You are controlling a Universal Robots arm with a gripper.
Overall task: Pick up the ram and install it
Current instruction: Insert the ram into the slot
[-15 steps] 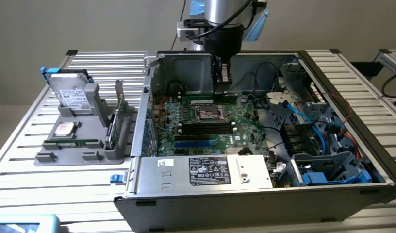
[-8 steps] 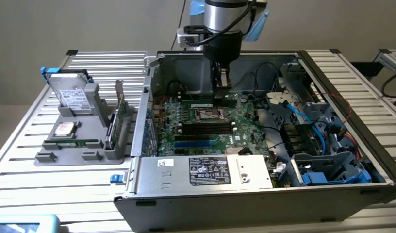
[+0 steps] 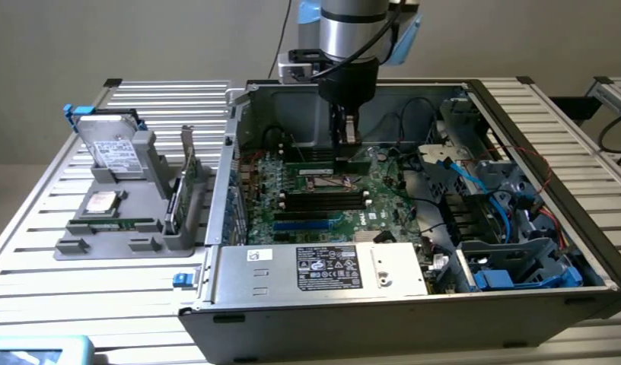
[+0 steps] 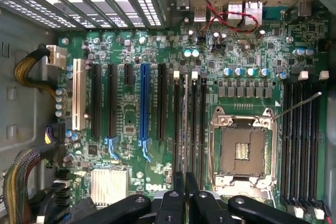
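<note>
One claw (image 3: 346,138), upper centre of the exterior view, pinches the ram (image 4: 185,124) edge-on above the memory slots (image 4: 195,129); clean seating needs it parallel, pressed evenly.

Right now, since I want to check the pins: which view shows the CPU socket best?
The wrist view: it looks straight down on the open, empty CPU socket, with its frame and contact field unhidden. The exterior view shows it at a slant, close under the tool, with only its metal frame readable.

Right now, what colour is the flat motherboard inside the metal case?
Green motherboard, best in the wrist view.
</note>
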